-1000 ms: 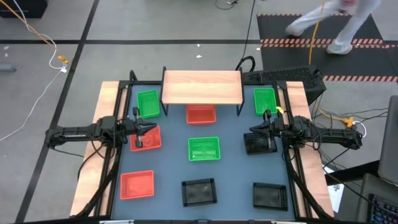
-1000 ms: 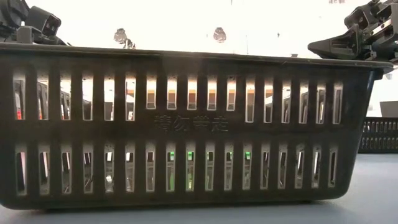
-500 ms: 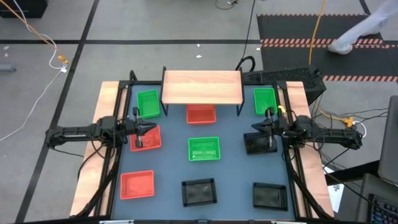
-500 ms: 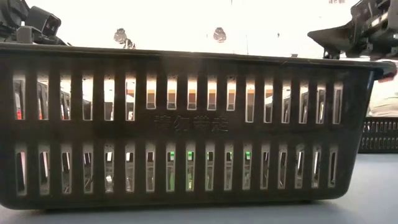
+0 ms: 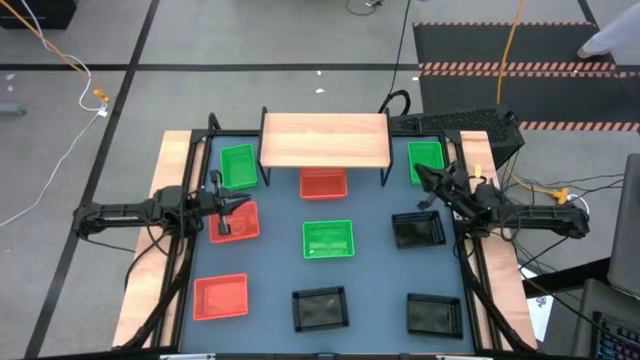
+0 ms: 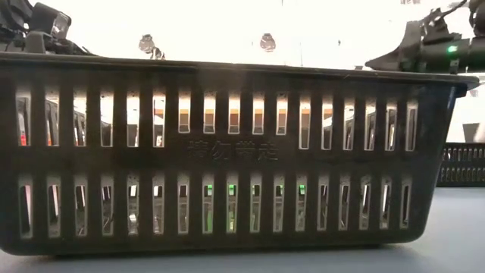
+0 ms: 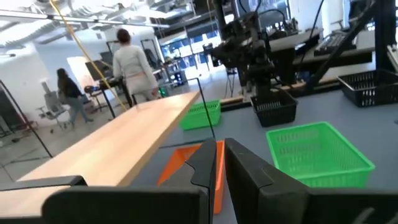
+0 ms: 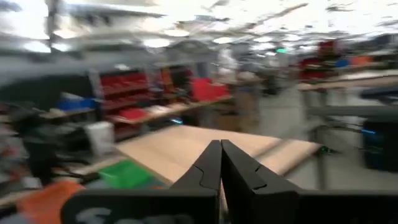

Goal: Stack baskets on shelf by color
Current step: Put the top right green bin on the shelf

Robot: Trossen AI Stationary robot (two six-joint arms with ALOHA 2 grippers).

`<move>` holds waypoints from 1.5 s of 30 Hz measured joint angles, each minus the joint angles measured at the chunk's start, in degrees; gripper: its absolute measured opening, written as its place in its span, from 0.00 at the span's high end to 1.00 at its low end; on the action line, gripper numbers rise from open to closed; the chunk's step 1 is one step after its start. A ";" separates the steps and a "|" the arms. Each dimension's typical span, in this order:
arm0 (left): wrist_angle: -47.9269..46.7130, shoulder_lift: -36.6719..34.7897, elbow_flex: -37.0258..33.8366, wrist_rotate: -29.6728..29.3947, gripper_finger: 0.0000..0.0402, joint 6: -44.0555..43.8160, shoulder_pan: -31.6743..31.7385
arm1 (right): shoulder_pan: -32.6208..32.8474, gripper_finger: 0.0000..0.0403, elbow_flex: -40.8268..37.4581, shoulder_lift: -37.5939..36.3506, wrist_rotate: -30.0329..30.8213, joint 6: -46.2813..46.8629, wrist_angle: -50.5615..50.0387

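The wooden shelf (image 5: 325,140) stands at the table's far middle with nothing on its plank. Green baskets sit at the far left (image 5: 238,167), the far right (image 5: 425,160) and the middle (image 5: 328,239). Red baskets lie under the shelf's front (image 5: 323,183), at the left (image 5: 234,222) and at the near left (image 5: 220,296). Black baskets rest at the right (image 5: 418,229) and along the near edge (image 5: 320,309), (image 5: 434,313). My left gripper (image 5: 240,203) hangs shut above the left red basket. My right gripper (image 5: 420,172) is shut above the far-right green basket's near edge, pointing far-left.
In the low view the near black basket (image 6: 227,152) fills almost the whole picture, with my right gripper (image 6: 379,64) above its right end. Wooden side rails (image 5: 175,160) border the table. A person (image 7: 130,62) walks in the room beyond.
My right gripper has swung from pointing at the table's left over the right black basket round toward the far edge, and tipped up a little. It now stands by the far-right green basket. The black basket lies uncovered where it was.
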 joint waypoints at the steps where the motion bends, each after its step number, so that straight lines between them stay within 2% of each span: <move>1: -0.02 0.01 0.00 0.00 0.91 -0.06 0.00 | -0.37 0.98 0.00 0.76 0.69 -0.31 0.03; 7: 7.31 0.02 0.00 -0.95 0.91 0.03 0.00 | -2.77 0.86 0.00 4.57 0.73 -1.92 -0.90; 10: 10.42 0.00 0.00 -0.95 0.91 -0.44 0.00 | -4.74 0.79 0.17 6.06 0.64 -4.19 1.96; 15: 12.83 0.02 0.00 -1.49 0.91 -0.44 0.00 | -9.03 0.69 4.62 8.49 0.64 -4.86 -0.34; 19: 11.62 0.02 0.00 -1.51 0.91 -4.01 0.00 | -11.61 0.65 9.31 10.65 1.09 -1.57 -3.15; 25: 12.46 0.03 0.00 -1.45 0.91 -13.36 0.04 | -14.80 0.66 19.98 16.86 8.42 5.62 -25.99; 28: 12.68 0.20 0.00 -1.38 0.91 -17.18 0.02 | -16.23 0.67 27.04 20.69 7.85 6.90 -36.53; 30: 11.75 0.39 0.00 -1.36 0.91 -19.10 -0.15 | -17.06 0.67 32.85 23.28 5.33 5.00 -44.52; 36: 7.32 2.16 -0.02 -1.29 0.91 -21.44 -0.55 | -20.37 0.67 47.50 32.46 -9.78 -0.13 -67.53; 40: 7.21 4.01 -0.02 -1.40 0.91 -21.47 -0.55 | -22.60 0.67 49.72 39.39 -13.15 -7.20 -76.92; 43: 7.15 5.54 -0.02 -1.42 0.91 -21.53 -0.55 | -24.47 0.67 48.55 44.25 -13.28 -16.12 -80.62; 45: 7.21 6.47 -0.02 -1.43 0.91 -21.58 -0.55 | -25.85 0.67 47.26 47.05 -15.47 -21.51 -81.41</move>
